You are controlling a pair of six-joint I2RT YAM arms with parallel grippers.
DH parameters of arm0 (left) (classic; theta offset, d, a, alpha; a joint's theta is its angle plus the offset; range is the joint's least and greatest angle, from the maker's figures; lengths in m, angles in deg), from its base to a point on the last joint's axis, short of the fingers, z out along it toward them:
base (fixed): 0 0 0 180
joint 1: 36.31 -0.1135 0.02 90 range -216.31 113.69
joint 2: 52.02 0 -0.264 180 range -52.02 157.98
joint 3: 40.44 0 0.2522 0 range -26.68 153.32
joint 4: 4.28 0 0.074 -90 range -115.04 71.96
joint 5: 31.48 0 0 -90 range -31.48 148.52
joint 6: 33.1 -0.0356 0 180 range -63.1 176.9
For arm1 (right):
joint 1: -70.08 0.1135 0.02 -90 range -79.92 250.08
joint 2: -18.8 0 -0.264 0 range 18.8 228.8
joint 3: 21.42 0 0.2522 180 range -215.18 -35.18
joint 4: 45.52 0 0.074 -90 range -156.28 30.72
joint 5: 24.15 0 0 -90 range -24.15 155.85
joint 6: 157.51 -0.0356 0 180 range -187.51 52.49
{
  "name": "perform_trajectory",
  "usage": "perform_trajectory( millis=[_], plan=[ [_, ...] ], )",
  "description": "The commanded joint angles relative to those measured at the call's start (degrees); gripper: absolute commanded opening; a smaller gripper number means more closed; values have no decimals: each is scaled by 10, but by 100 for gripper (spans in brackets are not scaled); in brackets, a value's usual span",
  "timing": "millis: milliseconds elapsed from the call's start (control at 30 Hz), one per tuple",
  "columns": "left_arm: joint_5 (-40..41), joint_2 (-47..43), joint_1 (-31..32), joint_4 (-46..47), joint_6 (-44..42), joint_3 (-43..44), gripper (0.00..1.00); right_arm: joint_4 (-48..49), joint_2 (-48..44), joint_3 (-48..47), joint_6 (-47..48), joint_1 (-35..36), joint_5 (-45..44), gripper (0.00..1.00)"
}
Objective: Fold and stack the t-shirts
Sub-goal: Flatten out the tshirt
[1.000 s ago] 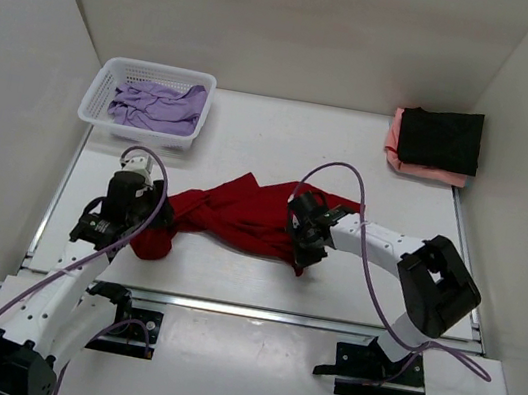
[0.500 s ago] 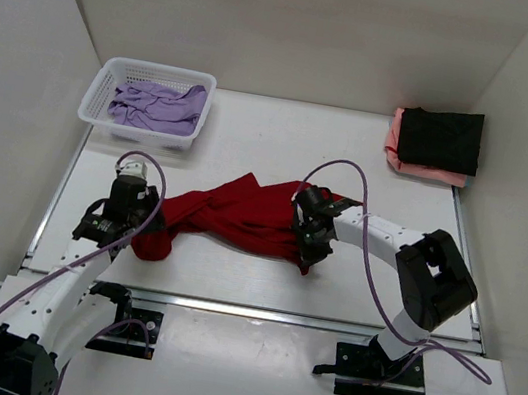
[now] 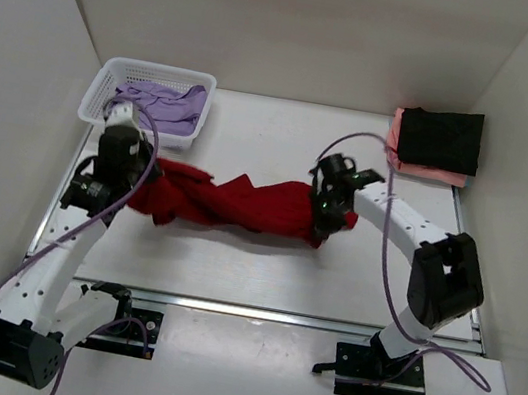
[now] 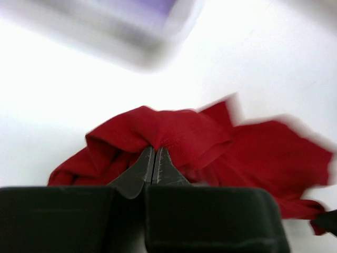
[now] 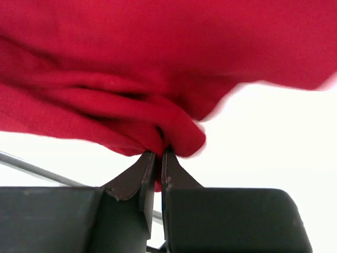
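shirt [image 3: 243, 204] in red is stretched across the middle of the table [image 3: 262, 268]. left claw [image 4: 155, 158] and right claw [image 5: 158, 153] are each squeezed tight on one end, likely pulling it flat for folding.

— How were the arms finished?
— The left arm [image 3: 54, 254] and right arm [image 3: 395, 215] were made of white links and black joints, with lavender cables [image 3: 361, 134] looped alongside.
— And at the tips?
— Dark grey tapered fingers [image 4: 138, 174] were mounted on squared black blocks.
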Motion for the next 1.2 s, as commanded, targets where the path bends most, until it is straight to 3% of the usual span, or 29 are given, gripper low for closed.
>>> perform_trajectory(
  millis=[0,167,300,433,467,500,533,567,733,833,933,1000,1167],
  plan=[
    [12,51,-2,72,-7,174,0,-48,-91,-155,-3,-100,11,0],
    [-24,182,-1,90,-11,398,0,-74,-60,-380,-9,-202,38,0],
    [-62,232,-16,77,-6,508,0,-132,-26,-566,6,-226,17,0],
    [-88,219,-19,83,2,503,2,-111,-76,-572,3,-242,3,0],
    [-89,206,-24,101,9,494,13,-101,-88,-551,-1,-245,-1,0],
    [-94,197,-24,106,13,483,15,-98,-103,-540,2,-249,-4,0],
    [-101,185,-25,117,25,464,4,-83,-115,-523,0,-257,-2,0],
    [-97,175,-33,128,35,451,0,-74,-134,-512,-2,-263,0,0],
    [-150,161,-32,138,27,459,0,-74,-171,-542,10,-265,-33,0],
    [-161,158,-35,144,53,456,8,-74,-180,-545,13,-265,-60,0],
    [-181,199,-31,118,62,472,3,-62,-150,-520,-1,-300,-14,0],
    [-230,257,-32,115,100,476,0,-61,-115,-525,5,-286,-16,0],
    [-235,377,-10,164,90,514,0,-58,27,-643,-19,-289,-2,0]
  ],
)
